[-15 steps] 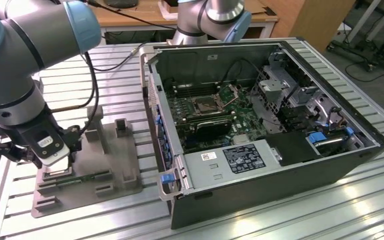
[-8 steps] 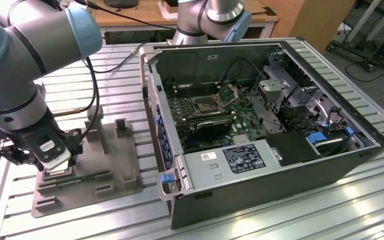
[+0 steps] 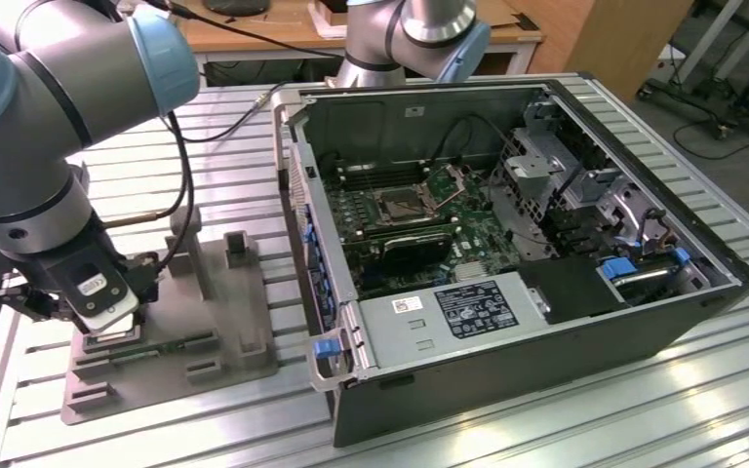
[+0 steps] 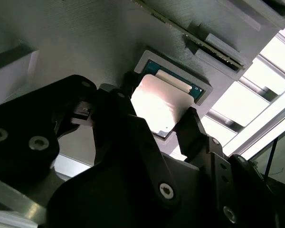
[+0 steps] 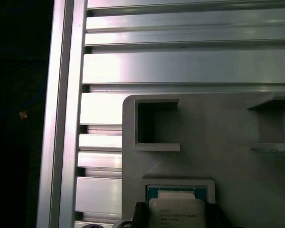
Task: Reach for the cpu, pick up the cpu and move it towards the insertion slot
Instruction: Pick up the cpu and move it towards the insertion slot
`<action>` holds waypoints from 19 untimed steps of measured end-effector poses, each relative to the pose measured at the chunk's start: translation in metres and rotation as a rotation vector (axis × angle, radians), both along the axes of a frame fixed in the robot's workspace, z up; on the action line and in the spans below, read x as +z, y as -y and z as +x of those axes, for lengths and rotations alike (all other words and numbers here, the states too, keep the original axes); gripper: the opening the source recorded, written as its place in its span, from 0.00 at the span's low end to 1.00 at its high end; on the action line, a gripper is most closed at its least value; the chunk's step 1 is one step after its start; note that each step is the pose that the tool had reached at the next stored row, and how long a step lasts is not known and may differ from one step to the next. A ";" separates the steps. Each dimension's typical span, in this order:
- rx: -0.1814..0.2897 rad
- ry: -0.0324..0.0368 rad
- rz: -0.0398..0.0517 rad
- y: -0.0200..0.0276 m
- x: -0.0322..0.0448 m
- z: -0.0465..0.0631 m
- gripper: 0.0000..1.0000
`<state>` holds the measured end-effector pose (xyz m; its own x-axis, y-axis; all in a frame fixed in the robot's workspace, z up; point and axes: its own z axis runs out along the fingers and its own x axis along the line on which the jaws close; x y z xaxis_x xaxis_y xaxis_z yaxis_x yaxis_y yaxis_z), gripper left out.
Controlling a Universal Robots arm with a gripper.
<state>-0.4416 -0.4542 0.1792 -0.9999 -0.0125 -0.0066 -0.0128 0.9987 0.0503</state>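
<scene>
The cpu (image 4: 157,105), a thin silvery square chip, lies in a shallow framed recess of the grey tray (image 4: 85,47). My gripper (image 4: 159,99) straddles it, with one dark finger (image 4: 126,92) beside one edge and the other finger beside the opposite edge, but the gripper is not yet shut on it. In the first wrist view the cpu (image 5: 176,211) sits level with its recess in the tray (image 5: 218,123). In the exterior view my gripper (image 3: 108,327) is low over the tray (image 3: 218,322) at that view's left. The insertion slot (image 3: 401,202) is a square metal-framed socket inside the open computer case.
The open computer case (image 3: 531,322) stands to the exterior view's right of the tray, on a ribbed aluminium table (image 3: 544,429). A narrow green circuit strip (image 3: 167,348) lies on the tray near my gripper. A second arm's base (image 3: 413,39) stands behind the case.
</scene>
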 end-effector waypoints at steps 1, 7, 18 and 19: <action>0.000 0.0000 0.0000 0.0000 0.0000 0.000 0.61; 0.000 -0.0001 -0.0001 0.0000 -0.0002 0.000 0.55; 0.000 -0.0001 -0.0001 0.0000 -0.0004 0.000 0.55; 0.000 -0.0001 0.0000 0.0000 -0.0005 0.000 0.55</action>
<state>-0.4416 -0.4542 0.1787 -0.9999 -0.0125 -0.0066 -0.0128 0.9987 0.0503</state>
